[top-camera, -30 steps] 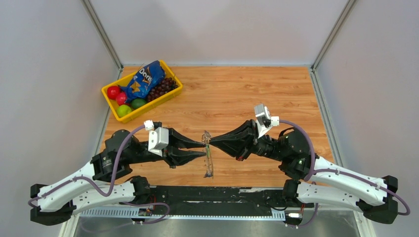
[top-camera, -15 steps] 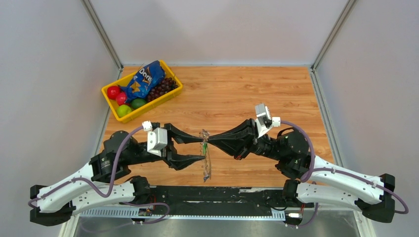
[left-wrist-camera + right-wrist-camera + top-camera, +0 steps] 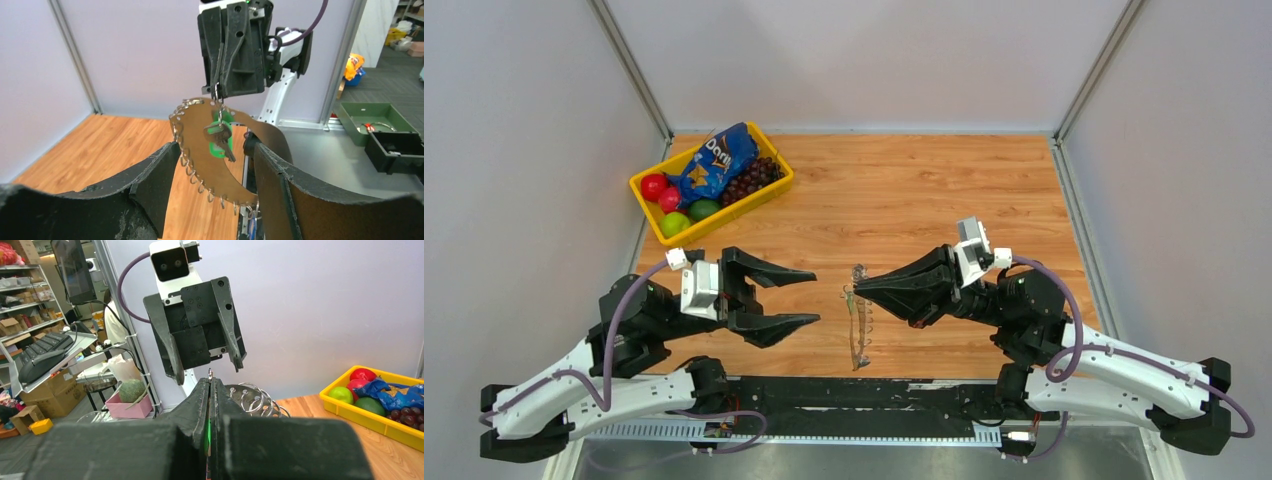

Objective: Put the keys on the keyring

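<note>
Keys (image 3: 220, 134) and green tag (image 3: 218, 150) dangle just below the tip of the right gripper (image 3: 856, 287), against the keyring (image 3: 196, 150). By my read they're on the hoop, so the threading looks done, though the link itself is too small to confirm. The right gripper's jaws are pressed together, pinching the keyring's top edge, and the hoop hangs beneath its tip. Opposite, the left gripper (image 3: 815, 296) is spread wide, empty, touching nothing, well apart from the ring. Probably the left gripper still has to return to the keyring.

The white letters "Dori" can be read on the blue snack bag (image 3: 716, 162), which is laid in the yellow bin (image 3: 744, 203) at the far left.
</note>
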### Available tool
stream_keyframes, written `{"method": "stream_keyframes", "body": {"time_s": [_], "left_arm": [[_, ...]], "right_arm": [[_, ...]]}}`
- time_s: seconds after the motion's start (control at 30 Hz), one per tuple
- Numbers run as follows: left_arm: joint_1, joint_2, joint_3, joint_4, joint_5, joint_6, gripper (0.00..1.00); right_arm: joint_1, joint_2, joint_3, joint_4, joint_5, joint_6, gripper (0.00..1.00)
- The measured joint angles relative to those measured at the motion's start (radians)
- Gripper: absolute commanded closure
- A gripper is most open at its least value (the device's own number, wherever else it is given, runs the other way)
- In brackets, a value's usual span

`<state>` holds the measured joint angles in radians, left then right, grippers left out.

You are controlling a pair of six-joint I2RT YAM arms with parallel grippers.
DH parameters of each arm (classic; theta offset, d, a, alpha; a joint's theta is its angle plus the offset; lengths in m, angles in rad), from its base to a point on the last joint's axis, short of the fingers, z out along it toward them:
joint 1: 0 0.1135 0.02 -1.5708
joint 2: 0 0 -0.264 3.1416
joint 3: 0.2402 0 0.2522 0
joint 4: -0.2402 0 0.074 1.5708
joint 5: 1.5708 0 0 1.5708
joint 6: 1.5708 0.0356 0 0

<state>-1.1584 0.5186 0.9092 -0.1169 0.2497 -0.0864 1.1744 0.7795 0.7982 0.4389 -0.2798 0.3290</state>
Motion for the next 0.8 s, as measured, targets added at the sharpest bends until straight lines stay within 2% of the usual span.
{"method": "stream_keyframes", "body": {"time_s": [0.2, 0.37, 0.67, 0.8], "left_arm": [[0.0, 0.022, 0.0, 0.071, 0.034, -0.047, 0.35], [0.0, 0.063, 0.0, 0.116, 0.053, -0.079, 0.44], [0.0, 0.088, 0.0, 0.157, 0.071, -0.109, 0.49], [0.0, 0.098, 0.0, 0.166, 0.082, -0.119, 0.56]], "right_arm": [[0.0, 0.0, 0.0, 0.0, -0.024, -0.044, 1.0], [0.0, 0.0, 0.0, 0.002, -0.043, -0.076, 1.0], [0.0, 0.018, 0.0, 0.033, -0.082, -0.123, 1.0], [0.0, 0.026, 0.0, 0.042, -0.089, -0.136, 1.0]]}}
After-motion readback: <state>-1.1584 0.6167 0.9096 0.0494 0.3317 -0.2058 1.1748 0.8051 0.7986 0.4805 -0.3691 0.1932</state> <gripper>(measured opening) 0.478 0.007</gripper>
